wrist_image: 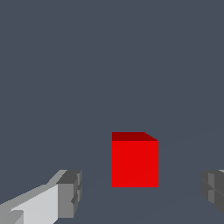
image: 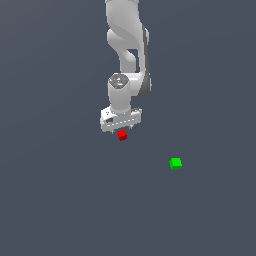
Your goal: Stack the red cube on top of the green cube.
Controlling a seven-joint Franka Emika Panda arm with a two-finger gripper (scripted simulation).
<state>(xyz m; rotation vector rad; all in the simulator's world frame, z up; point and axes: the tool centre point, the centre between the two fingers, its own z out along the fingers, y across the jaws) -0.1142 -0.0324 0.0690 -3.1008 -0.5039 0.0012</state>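
Straddling the red cube (wrist_image: 134,163), the tool (wrist_image: 142,194) stands spread apart — green cube (image: 175,163) well apart.

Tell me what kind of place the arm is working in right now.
Most likely a bare simulated test scene, not a real room: a flat, featureless grey floor, only a red cube and a green cube on it, and the white arm's gripper open around the red one.

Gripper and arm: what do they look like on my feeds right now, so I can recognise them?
The arm is glossy white with rounded segments, dark grey at the joints and a grey disc cap. The gripper has a boxy white body with small dark markings. In the wrist view, its fingers are white with blocky grey pads.
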